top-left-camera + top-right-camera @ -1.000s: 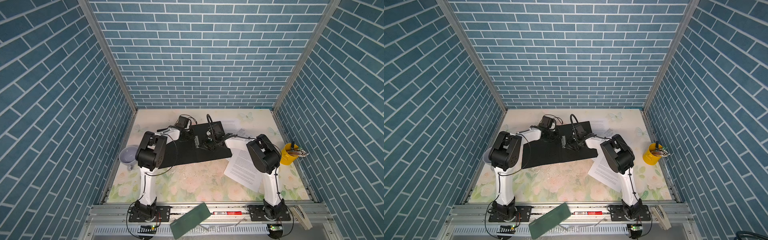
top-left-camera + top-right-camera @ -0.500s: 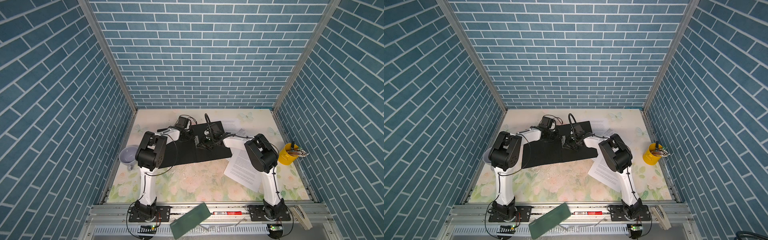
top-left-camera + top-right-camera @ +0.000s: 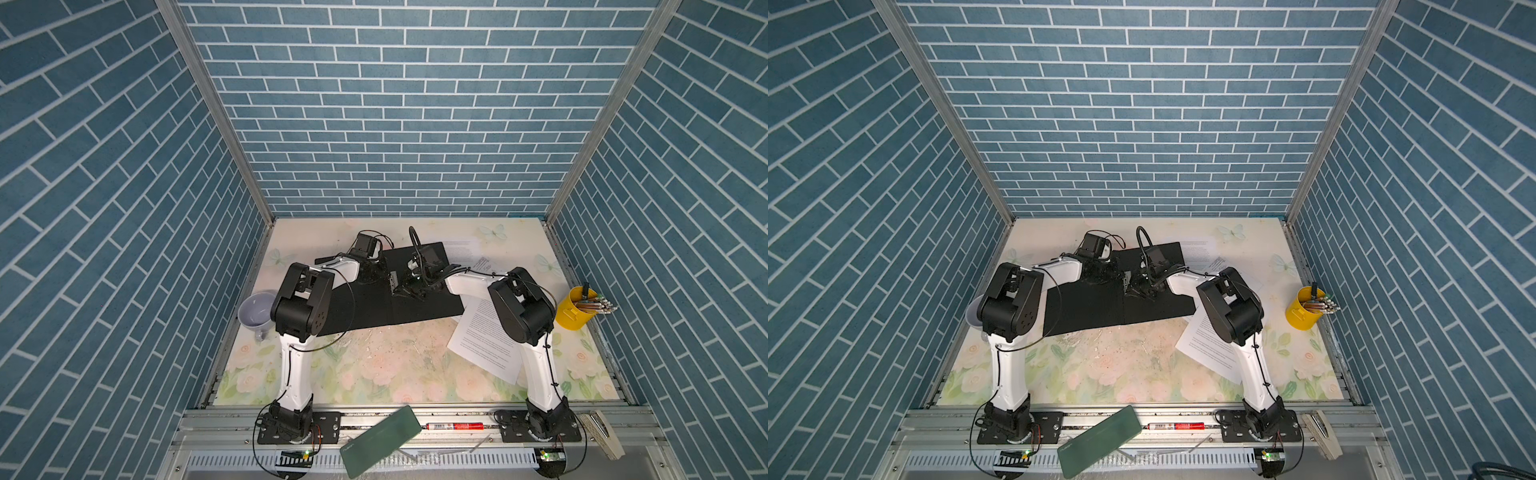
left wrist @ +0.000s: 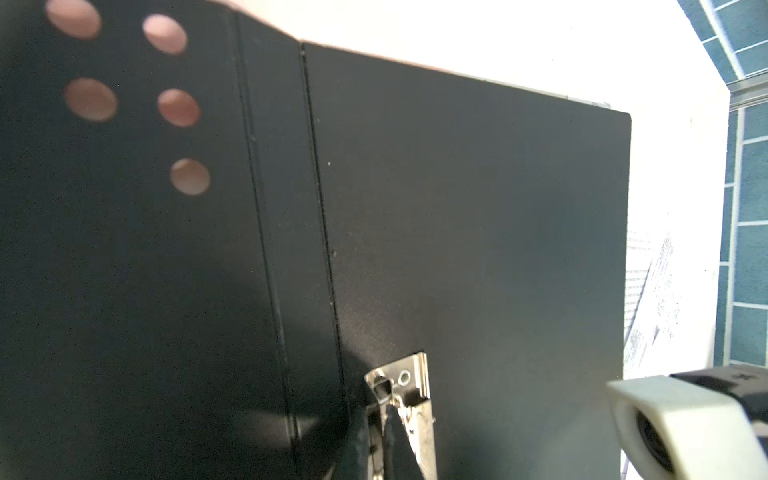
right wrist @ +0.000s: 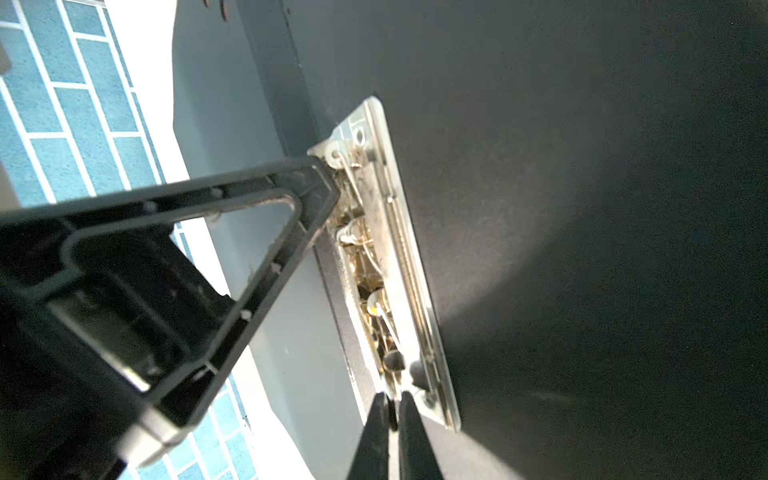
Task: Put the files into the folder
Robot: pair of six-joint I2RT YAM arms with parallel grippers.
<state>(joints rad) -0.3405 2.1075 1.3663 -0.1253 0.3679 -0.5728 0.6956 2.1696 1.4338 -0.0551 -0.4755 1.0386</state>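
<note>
The folder [image 3: 415, 307] lies opened flat on the table [image 3: 374, 365], black inside up, beneath both tools, which meet over its spine. Along that spine sits a bright metal clip [image 5: 399, 232] (scuffed, with wire springs showing). The right tool [image 5: 392, 405] stands at one end of the clip, its fingers pressed together with only a dark sliver between them. The left tool [image 4: 381, 415] stands at the opposite end, fingers slightly apart and touching the metal, a strip of which shows between them. Whether either one nips a part of the clip I cannot tell. The cover on the left tool's outer side has five round holes [image 4: 91, 99], with the pale table showing through.

Just past the cover's edge on the right tool's outer side lie two sheets [image 3: 463, 249], overlapping, one askew, with faint print. A text sheet [image 3: 486, 336] lies behind the right tool, toward its arm's base, partly under that arm.

Farther out on that side stands a yellow cup [image 3: 575, 311] holding a bunch of sticks [image 3: 598, 306] (pens or pencils, too small to say) that lean over its rim. Well out from the left tool, beside its arm's elbow, stands a grey mug [image 3: 255, 311], mouth up.
</note>
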